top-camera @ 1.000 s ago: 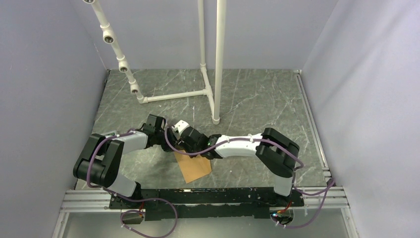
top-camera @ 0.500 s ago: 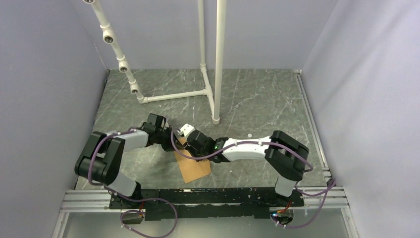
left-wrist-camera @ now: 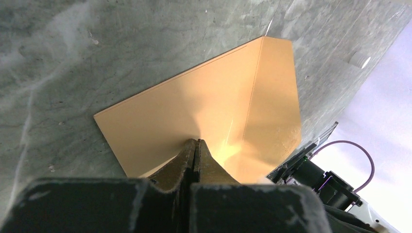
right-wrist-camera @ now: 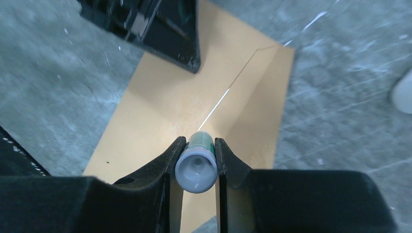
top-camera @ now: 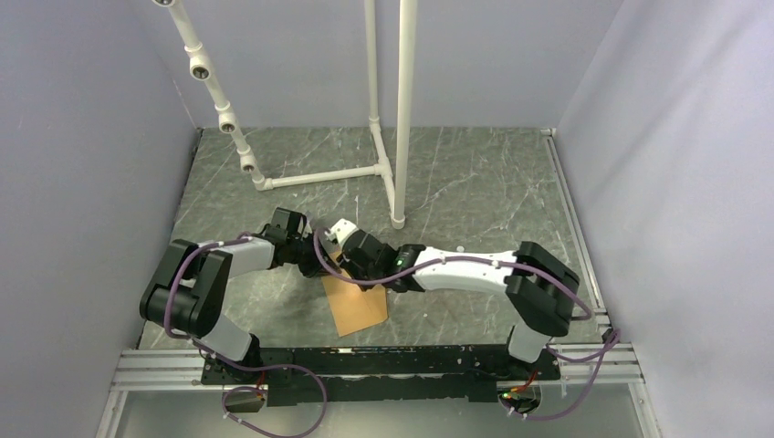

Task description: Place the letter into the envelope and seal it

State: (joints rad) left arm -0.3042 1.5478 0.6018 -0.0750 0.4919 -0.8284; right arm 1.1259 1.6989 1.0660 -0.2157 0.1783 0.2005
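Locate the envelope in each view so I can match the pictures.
Top external: envelope, lower centre.
Left wrist: envelope at centre, flap at right.
Right wrist: envelope at centre, flap at right.
Shared landmark: grey marbled table under it.

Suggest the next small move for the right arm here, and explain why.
Probably lift the glue stick, gripped in the right gripper, away from the envelope to put it down. The flap is not yet folded over, the stick is already on its way up, and the shut left gripper seems to pin the envelope down.
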